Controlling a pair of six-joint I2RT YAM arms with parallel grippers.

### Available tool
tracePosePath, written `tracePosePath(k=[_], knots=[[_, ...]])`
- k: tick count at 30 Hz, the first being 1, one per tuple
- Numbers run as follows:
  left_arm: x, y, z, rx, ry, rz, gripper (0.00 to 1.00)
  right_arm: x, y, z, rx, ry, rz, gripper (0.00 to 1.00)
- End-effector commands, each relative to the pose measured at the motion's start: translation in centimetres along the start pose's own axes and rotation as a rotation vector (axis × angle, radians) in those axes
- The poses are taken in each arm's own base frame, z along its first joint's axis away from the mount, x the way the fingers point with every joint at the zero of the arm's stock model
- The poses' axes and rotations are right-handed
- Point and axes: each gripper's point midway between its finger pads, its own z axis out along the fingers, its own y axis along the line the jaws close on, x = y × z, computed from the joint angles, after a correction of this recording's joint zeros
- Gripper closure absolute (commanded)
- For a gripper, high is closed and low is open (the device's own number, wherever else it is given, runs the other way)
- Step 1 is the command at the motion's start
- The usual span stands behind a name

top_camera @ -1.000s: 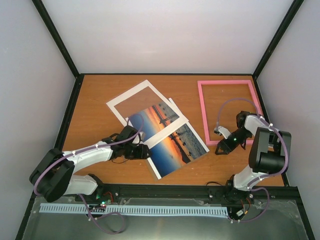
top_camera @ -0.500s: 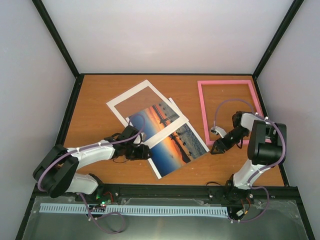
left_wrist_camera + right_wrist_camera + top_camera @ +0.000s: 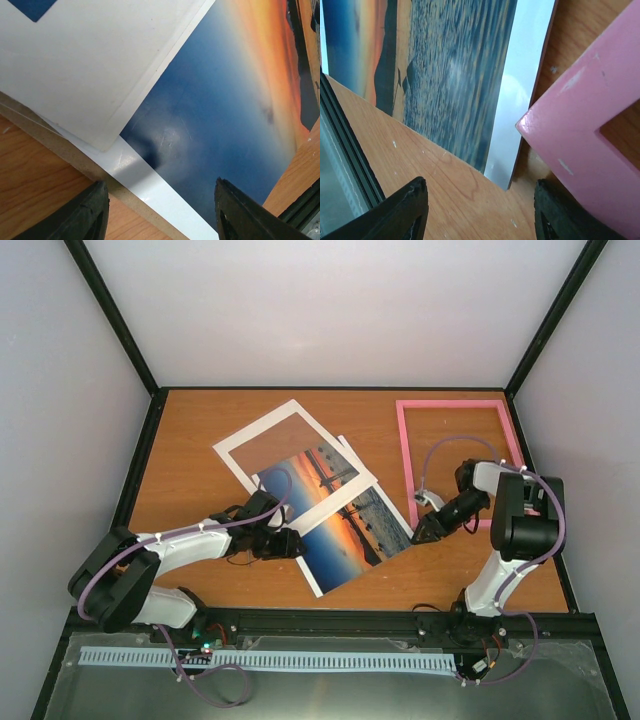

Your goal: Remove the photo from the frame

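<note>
The photo (image 3: 352, 528), a sunset print with a white edge, lies at the table's middle front on a brown board. The empty pink frame (image 3: 406, 462) lies flat at the back right. My left gripper (image 3: 294, 546) is open at the photo's left edge. In the left wrist view its jaws (image 3: 162, 202) straddle the photo (image 3: 225, 115) and the board's edge (image 3: 75, 162). My right gripper (image 3: 419, 533) is open and empty between the photo's right corner and the frame's near left corner. The right wrist view shows that photo corner (image 3: 455, 75) and the frame corner (image 3: 580, 125).
A white mat (image 3: 240, 445) lies tilted at the middle left, overlapping the photo, with a second sunset picture (image 3: 305, 475) showing in its opening. The mat also shows in the left wrist view (image 3: 90, 60). Black rails and grey walls close in the table.
My right gripper has moved left, from the frame's near rail to the gap beside the photo's right corner. The left gripper has barely moved.
</note>
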Motion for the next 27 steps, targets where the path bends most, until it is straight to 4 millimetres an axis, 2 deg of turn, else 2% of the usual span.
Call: tracePosePath(k=[1, 11, 21, 27], knots=[[1.3, 1.8, 0.7, -0.070, 0.041, -0.021, 0.41, -1.4, -0.2, 0.1, -0.014, -0.038, -0.016, 0.43], [1.3, 2.0, 0.7, -0.079, 0.036, -0.021, 0.41, -1.7, 0.6, 0.7, -0.053, -0.031, -0.014, 0.45], [1.2, 2.0, 0.8, -0.076, 0.031, -0.022, 0.41, -2.4, 2.4, -0.5, -0.091, -0.060, -0.031, 0.46], [1.0, 1.9, 0.8, -0.073, 0.023, -0.024, 0.41, -2.7, 2.8, -0.2, -0.124, -0.069, -0.028, 0.46]])
